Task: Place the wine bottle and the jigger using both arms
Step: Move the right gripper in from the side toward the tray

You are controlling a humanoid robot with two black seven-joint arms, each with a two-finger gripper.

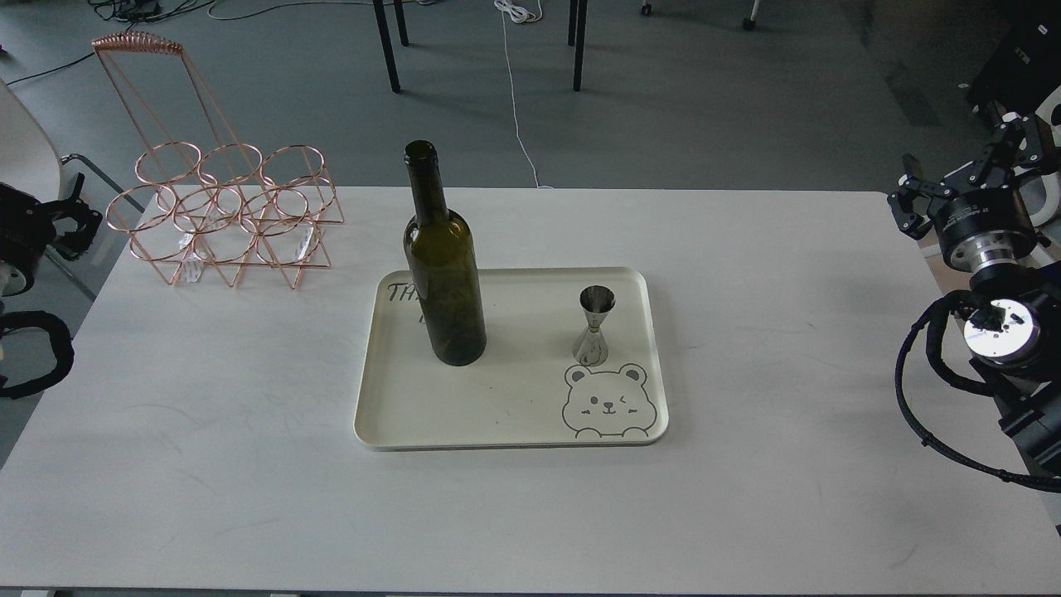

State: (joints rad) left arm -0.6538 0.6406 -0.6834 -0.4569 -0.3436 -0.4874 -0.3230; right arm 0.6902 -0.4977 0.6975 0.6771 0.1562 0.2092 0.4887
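Note:
The wine bottle (pixel 445 282), tall and dark olive green, stands upright on the left part of a cream tray (pixel 506 414). The small steel jigger (pixel 594 326) stands upright on the tray's right part, just above a printed bear. My left gripper (pixel 70 220) sits off the table's left edge, far from both, too dark to tell its fingers apart. My right gripper (pixel 961 170) hovers at the table's far right edge, fingers spread, holding nothing.
A copper wire bottle rack (pixel 224 220) stands on the white table (pixel 746 464) at the back left. Chair and table legs and cables lie on the floor beyond the far edge. My right arm's cables loop over the table's right edge.

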